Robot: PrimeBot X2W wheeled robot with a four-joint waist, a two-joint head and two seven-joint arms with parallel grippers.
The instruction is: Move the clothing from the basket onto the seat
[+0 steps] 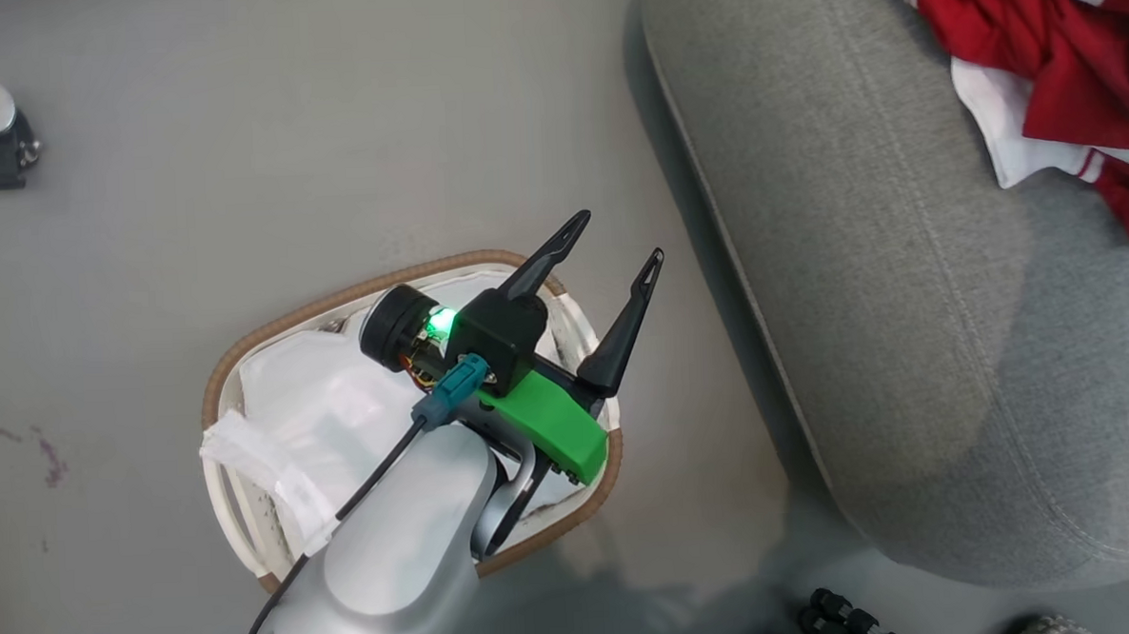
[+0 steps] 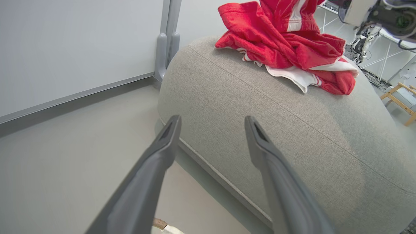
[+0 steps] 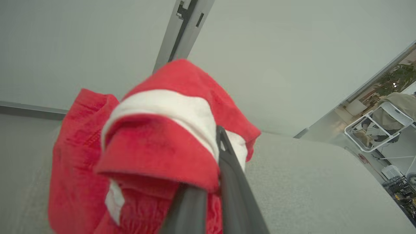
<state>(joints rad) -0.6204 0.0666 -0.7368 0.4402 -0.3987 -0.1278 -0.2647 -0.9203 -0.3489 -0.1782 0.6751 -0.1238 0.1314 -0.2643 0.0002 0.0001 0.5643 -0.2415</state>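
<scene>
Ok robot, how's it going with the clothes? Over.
Left gripper open, by basket. Right gripper shut on clothing, over seat. Red heap lying on seat.

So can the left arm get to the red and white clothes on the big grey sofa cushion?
Probably yes. The left gripper is open and points at the grey fabric cushion; nothing stands between it and the red jersey clothes, though it's a stretch.

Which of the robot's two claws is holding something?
The right gripper: it is shut on the red clothing. The left gripper is open and empty, over the basket.
</scene>
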